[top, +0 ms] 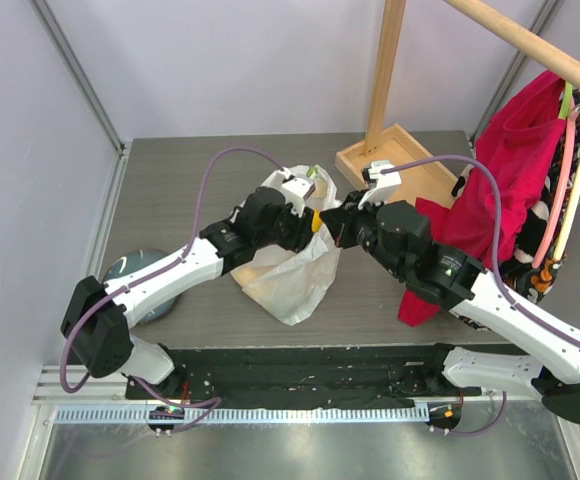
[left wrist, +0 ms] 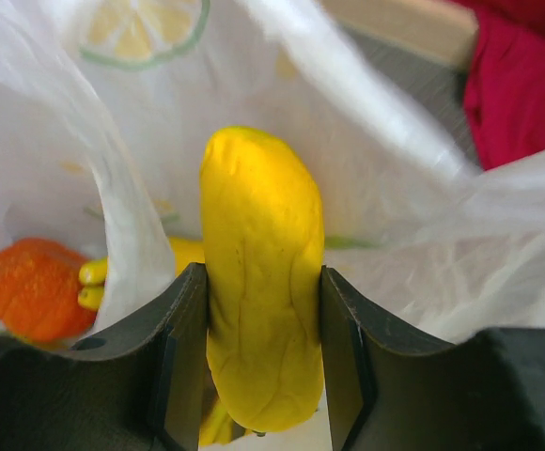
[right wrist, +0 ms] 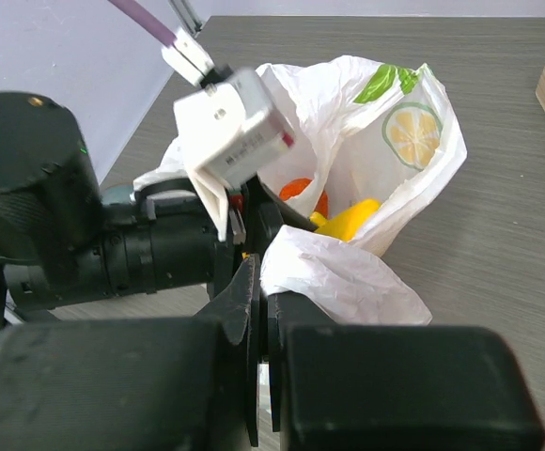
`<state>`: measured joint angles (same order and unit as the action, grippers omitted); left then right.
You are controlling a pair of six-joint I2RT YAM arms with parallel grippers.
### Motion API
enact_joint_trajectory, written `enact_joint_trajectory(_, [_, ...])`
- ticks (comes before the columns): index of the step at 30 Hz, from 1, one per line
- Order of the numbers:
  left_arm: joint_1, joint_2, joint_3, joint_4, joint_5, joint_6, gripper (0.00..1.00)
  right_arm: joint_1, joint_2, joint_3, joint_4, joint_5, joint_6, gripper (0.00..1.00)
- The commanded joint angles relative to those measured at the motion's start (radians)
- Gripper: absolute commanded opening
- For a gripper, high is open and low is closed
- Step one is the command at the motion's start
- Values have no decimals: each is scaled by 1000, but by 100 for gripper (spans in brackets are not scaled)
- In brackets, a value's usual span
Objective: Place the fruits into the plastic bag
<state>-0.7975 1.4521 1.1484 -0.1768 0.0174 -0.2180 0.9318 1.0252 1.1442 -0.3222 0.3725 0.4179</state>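
Pinching yellow fruit between left tool fingers, at plastic bag mouth | right tool nipping bag rim

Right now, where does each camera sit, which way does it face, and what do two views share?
Top external: above, behind the arms, looking down at the table; both arms meet over the plastic bag.
Left wrist: on the left arm, facing into the bag; left gripper clamps a yellow fruit.
Right wrist: on the right arm, facing the bag's mouth; right gripper pinches its edge.
Both wrist views show the orange fruit inside the bag.
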Motion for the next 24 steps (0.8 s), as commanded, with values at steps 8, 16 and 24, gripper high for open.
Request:
enact_joint_trajectory(8, [0,-36,-1,-153,-80,46,59,-5,-13,32,40,6,9,1])
enact_joint_trajectory(16, [0,-68,23,-132,-60,34,87,-5,-19,28,40,9,12,1])
enact_joint_trajectory(24, [0,-193,97,-119,-22,23,91,-4,-27,34,31,28,2,1])
